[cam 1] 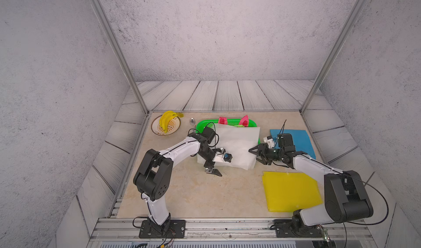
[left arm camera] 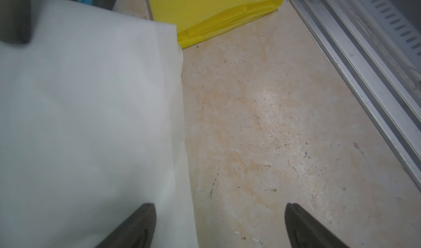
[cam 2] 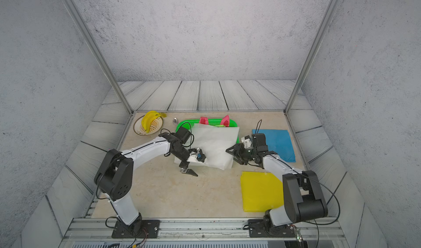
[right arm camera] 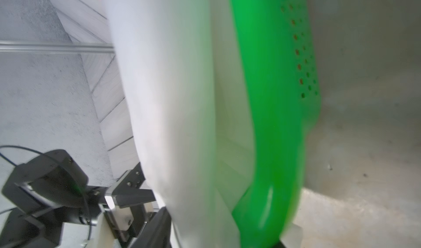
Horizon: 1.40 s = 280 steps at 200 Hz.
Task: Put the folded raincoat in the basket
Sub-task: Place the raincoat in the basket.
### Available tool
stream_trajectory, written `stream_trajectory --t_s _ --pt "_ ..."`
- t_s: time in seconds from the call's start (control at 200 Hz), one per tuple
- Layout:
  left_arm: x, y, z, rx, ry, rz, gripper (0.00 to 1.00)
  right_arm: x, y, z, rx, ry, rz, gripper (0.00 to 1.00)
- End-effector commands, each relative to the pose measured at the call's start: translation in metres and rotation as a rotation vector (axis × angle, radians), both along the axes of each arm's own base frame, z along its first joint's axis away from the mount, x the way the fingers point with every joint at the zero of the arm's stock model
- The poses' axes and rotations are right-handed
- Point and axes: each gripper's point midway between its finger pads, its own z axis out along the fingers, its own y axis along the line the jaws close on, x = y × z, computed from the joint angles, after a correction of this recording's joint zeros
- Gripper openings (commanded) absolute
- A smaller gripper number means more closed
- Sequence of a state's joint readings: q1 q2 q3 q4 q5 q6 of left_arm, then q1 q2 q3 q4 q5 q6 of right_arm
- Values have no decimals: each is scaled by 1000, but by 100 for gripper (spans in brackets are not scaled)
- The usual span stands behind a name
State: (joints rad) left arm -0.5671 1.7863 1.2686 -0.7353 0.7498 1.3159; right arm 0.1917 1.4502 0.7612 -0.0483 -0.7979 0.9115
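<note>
At the back of the worktop (cam 1: 193, 190), a folded raincoat (cam 1: 237, 144), white and translucent, drapes half over the green perforated basket (cam 1: 200, 124). Left claw (left arm camera: 218, 207) spread astride its edge; right claw (cam 1: 250, 151): cannot tell.

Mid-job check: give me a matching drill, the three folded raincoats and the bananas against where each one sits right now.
Things:
1. white raincoat
2. yellow raincoat
3. blue raincoat
4. bananas

Places:
A. on the plate
B. flat on the table, front right
C. lying across the basket's near rim
D. flat on the table, right side, farther back

Pairs: 1-C; 2-B; 3-D; 4-A
</note>
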Motion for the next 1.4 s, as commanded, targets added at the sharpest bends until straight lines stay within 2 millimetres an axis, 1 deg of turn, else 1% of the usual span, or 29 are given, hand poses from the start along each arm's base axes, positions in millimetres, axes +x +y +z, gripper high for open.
stream_trajectory --t_s 0.0,0.11,0.15,0.2,0.23,0.31,0.44,0.48,0.59,0.716,0.736,0.791,0.831,0.871,0.881,0.886,0.891,0.896,0.931,1.001,1.066,1.081,1.096,1.146,1.206,1.301,1.396 --pt "0 9 11 7 13 31 94 -6 10 30 36 -74 88 51" --pt "1 11 17 -6 17 38 94 -13 9 37 19 -67 105 53" --pt "1 12 17 -7 17 40 94 -15 9 40 24 -61 109 56" --pt "1 12 17 -8 14 38 94 -18 10 40 33 -36 118 63" --pt "1 11 17 -9 14 37 94 -20 11 41 34 -29 129 65" --pt "0 11 17 -15 22 36 94 -24 13 36 46 2 146 69" --pt "0 9 19 -26 25 39 94 -31 18 23 76 46 166 70" --pt "0 9 19 -25 26 39 94 -30 20 22 79 40 164 70" --pt "1 9 18 -24 29 38 94 -21 20 18 66 40 126 70" --pt "1 9 17 -24 41 39 94 -12 27 12 53 57 124 71" --pt "2 9 17 -24 44 40 94 -11 28 11 49 57 122 69" --pt "2 8 18 -30 52 41 94 -8 31 12 46 54 124 59" --pt "2 8 20 -37 60 46 94 -6 31 14 47 52 122 47" --pt "3 8 23 -48 65 50 94 -3 32 16 52 46 124 30" --pt "4 9 24 -50 67 53 94 -4 32 17 52 46 126 29" --pt "4 9 24 -51 70 55 94 -4 33 18 53 43 130 25" --pt "4 9 25 -53 71 56 94 -4 33 18 53 43 130 25" --pt "5 9 26 -56 71 57 94 -3 33 19 54 40 131 21" --pt "7 9 32 -70 81 70 94 -3 34 24 52 28 143 12" --pt "13 14 52 -115 111 105 94 -3 34 36 37 -1 167 8" --pt "21 21 78 -183 151 145 95 -4 33 50 17 -47 194 5" --pt "22 23 84 -200 159 155 95 -4 33 54 12 -59 200 4" --pt "24 26 91 -218 166 164 95 -3 33 58 7 -74 207 0" --pt "29 34 111 -278 183 194 96 -2 32 71 -18 -120 237 0" --pt "36 44 130 -325 186 240 97 3 33 82 -45 -178 275 0" --pt "45 59 148 -378 172 298 98 14 34 102 -85 -259 325 0" --pt "62 71 153 -397 160 388 99 27 42 124 -86 -327 372 0"
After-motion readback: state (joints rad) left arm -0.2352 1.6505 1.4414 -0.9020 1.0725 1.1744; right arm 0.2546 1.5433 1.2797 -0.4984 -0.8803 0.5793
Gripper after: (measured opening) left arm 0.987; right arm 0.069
